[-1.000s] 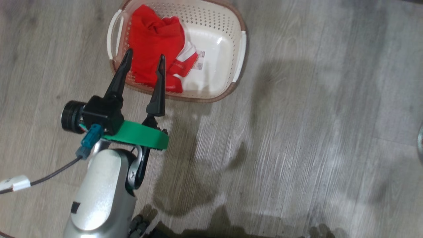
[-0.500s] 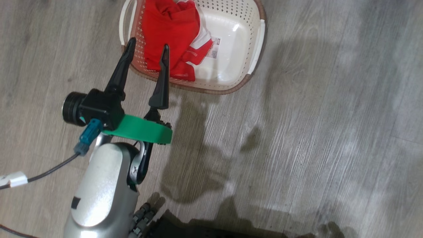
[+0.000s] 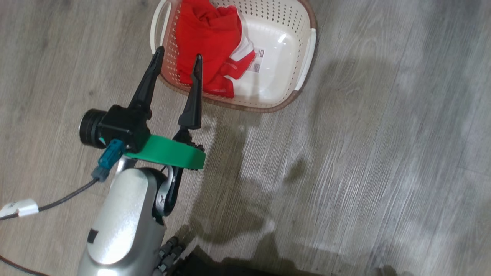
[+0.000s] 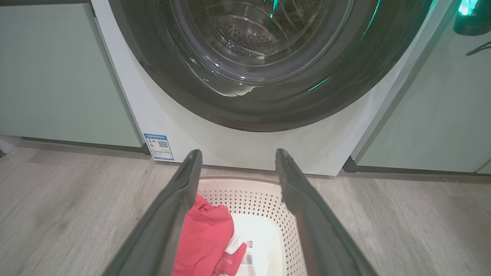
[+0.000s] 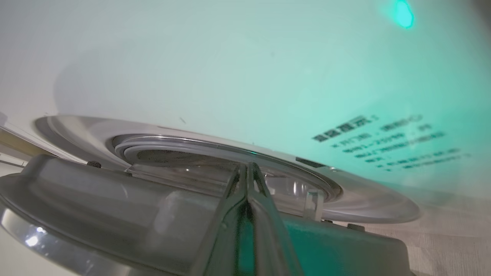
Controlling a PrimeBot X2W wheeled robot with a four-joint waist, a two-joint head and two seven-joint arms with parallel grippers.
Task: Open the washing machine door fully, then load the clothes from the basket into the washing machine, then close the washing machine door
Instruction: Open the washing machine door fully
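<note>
Hovering left gripper (image 3: 179,51): released, fingers spread above basket (image 3: 284,104) near rim
Right gripper (image 5: 247,165): clenched, fingertips together
Clothes (image 3: 207,34): in basket, left side
Basket: on floor (image 3: 345,172), just before washing machine (image 4: 238,147)

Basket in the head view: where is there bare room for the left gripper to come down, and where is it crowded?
Free: the basket has a bare white bottom between the clothes and the right handle, broken only by a paper sticker. Crowded: the left half, where the clothes pile against the left wall, in line with the open left gripper.
</note>
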